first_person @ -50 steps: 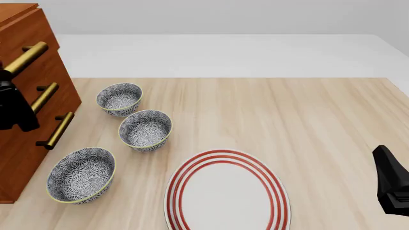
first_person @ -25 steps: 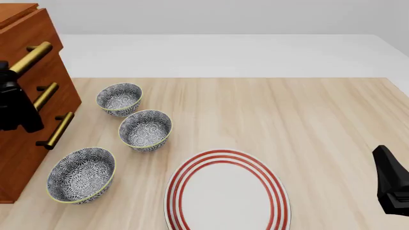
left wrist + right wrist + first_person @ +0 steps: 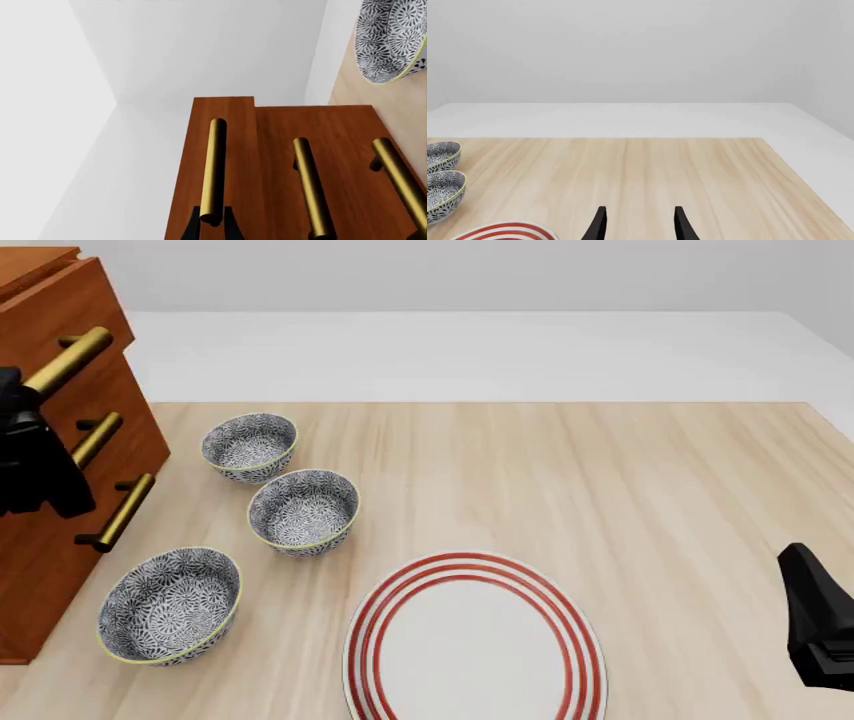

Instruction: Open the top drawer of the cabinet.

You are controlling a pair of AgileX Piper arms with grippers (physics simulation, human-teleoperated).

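At the polished wooden cabinet [image 3: 54, 440], left claw [image 3: 212, 225] grips the top drawer's [image 3: 220, 150] round brass bar.

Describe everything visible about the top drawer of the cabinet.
The top drawer is the uppermost of three on the reddish-brown polished wooden cabinet. Its front stands slightly proud of the two drawers below, so it looks pulled out a little. One brass bar handle runs across its front. The left gripper has its dark fingers on either side of the handle's near end, apparently clamping it. In the front view the black arm partly hides the drawer front.
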